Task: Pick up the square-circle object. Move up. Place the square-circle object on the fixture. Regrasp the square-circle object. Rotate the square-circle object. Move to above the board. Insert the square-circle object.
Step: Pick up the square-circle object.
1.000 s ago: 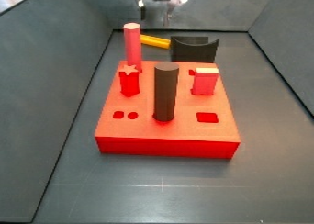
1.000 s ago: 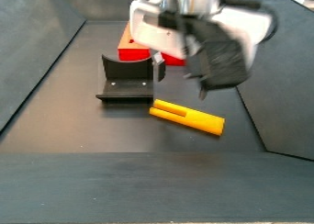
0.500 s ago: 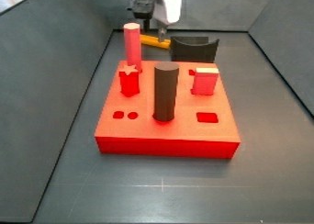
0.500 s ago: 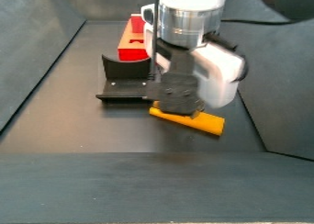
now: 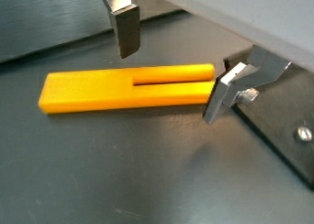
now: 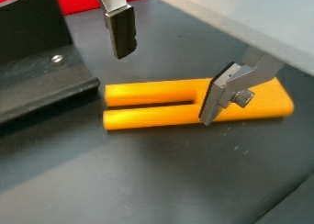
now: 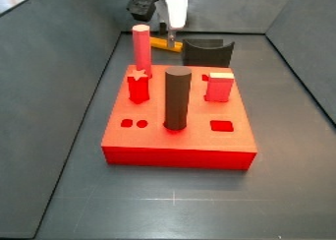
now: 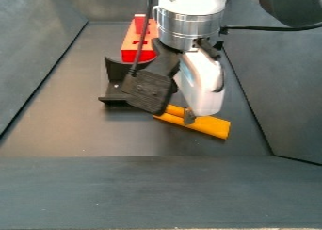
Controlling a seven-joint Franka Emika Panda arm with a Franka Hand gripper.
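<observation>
Item: the square-circle object [image 5: 123, 90], a slim yellow-orange bar with a narrow groove running in from one end; smooth, matt, plastic-looking. One end appears squared; whether the other is rounded cannot be told. It lies flat on the dark floor, just beside the fixture [image 8: 130, 83], a small black bracket on a base plate, and apart from it.

Attending tool: the gripper [image 6: 166, 67], two flat silver fingers with dark pads, spread wide and straddling the bar in both wrist views, one finger [image 5: 124, 30] on each long side. Nothing is held; the pads stand clear of the bar, and whether they have reached its level cannot be told. In a side view the gripper body [image 8: 189, 78] hangs low over the bar, hiding a part of it.

Progress, as judged: the first step, the pick-up, is under way and not yet done. Lifting, resting on the fixture, regrasping, rotating, travel and insertion all remain.

Further out: the board [image 7: 184, 126], a flat red slab with shaped holes, carrying a tall pink peg [image 7: 140, 47], a thick dark cylinder [image 7: 176, 99] and a small red cube [image 7: 219, 86], well apart from the bar.
</observation>
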